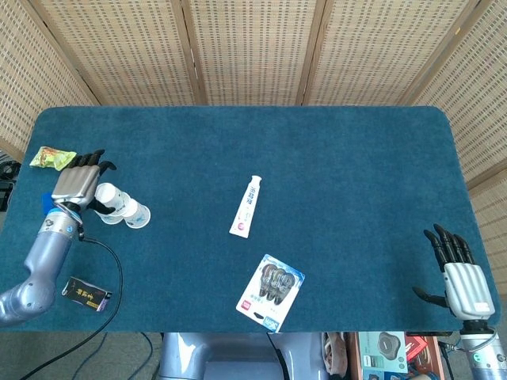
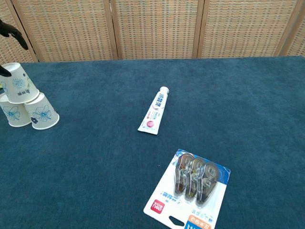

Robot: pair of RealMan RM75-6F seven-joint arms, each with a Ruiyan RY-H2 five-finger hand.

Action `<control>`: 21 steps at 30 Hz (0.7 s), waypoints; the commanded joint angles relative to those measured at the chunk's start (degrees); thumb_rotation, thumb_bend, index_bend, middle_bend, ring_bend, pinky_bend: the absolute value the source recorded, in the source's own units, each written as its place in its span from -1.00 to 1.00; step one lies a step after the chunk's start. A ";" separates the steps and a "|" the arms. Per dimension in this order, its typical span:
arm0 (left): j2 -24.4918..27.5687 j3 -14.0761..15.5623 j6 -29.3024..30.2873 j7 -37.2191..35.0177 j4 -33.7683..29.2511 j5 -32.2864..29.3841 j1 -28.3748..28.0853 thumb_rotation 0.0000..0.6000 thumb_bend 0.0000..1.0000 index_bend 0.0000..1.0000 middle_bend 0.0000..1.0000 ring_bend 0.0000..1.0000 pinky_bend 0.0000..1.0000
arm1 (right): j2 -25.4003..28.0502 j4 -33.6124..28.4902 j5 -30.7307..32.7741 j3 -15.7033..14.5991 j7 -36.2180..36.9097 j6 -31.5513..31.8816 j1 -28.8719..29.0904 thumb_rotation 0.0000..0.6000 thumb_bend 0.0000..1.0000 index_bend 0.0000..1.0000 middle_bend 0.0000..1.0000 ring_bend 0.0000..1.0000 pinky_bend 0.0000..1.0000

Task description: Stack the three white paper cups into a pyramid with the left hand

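Three white paper cups with blue flowers stand upside down at the table's left side. Two of them, the left cup (image 2: 13, 113) and the right cup (image 2: 43, 111), stand side by side on the cloth. The third cup (image 2: 18, 84) (image 1: 107, 194) rests on top of the pair, slightly tilted. My left hand (image 1: 77, 178) is just left of the top cup, its fingers spread and lifted off it; in the chest view only dark fingertips (image 2: 11, 30) show at the left edge. My right hand (image 1: 457, 271) hangs open and empty over the table's front right corner.
A toothpaste tube (image 1: 246, 206) lies mid-table, with a blister pack (image 1: 270, 291) nearer the front edge. A yellow-green snack packet (image 1: 51, 157) lies behind my left hand. A black packet (image 1: 85, 294) and a cable lie near the front left edge.
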 commanded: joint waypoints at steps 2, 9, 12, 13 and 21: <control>8.22 -0.52 8.08 -7.88 -13.33 18.01 8.59 1.00 -0.67 -0.58 -1.00 -1.00 -1.00 | -0.13 -0.13 -0.16 -0.11 -0.52 0.03 0.01 1.00 -1.00 -1.00 -1.00 -1.00 -1.00; 5.27 3.38 19.58 -9.38 -14.89 33.89 16.74 1.00 -0.67 -0.75 -1.00 -1.00 -1.00 | -0.22 -0.25 -0.19 -0.14 -1.08 0.15 -0.05 1.00 -1.00 -1.00 -1.00 -1.00 -1.00; 2.04 5.75 24.66 -9.50 -13.99 39.52 20.48 1.00 -0.67 -0.96 -1.00 -1.00 -1.00 | -0.29 -0.14 -0.08 -0.04 -1.29 0.23 -0.05 1.00 -1.00 -1.00 -1.00 -1.00 -1.00; -0.16 7.52 27.06 -9.15 -12.82 42.62 22.55 1.00 -0.67 -0.99 -1.00 -1.00 -1.00 | -0.35 -0.09 -0.09 -0.03 -1.38 0.28 -0.06 1.00 -1.00 -1.00 -1.00 -1.00 -1.00; -14.86 14.30 37.64 -1.20 -1.28 53.65 31.89 1.00 -0.67 -1.00 -1.00 -1.00 -1.00 | -1.05 0.11 -1.12 -0.10 -2.43 1.18 -0.10 1.00 -1.00 -1.00 -1.00 -1.00 -1.00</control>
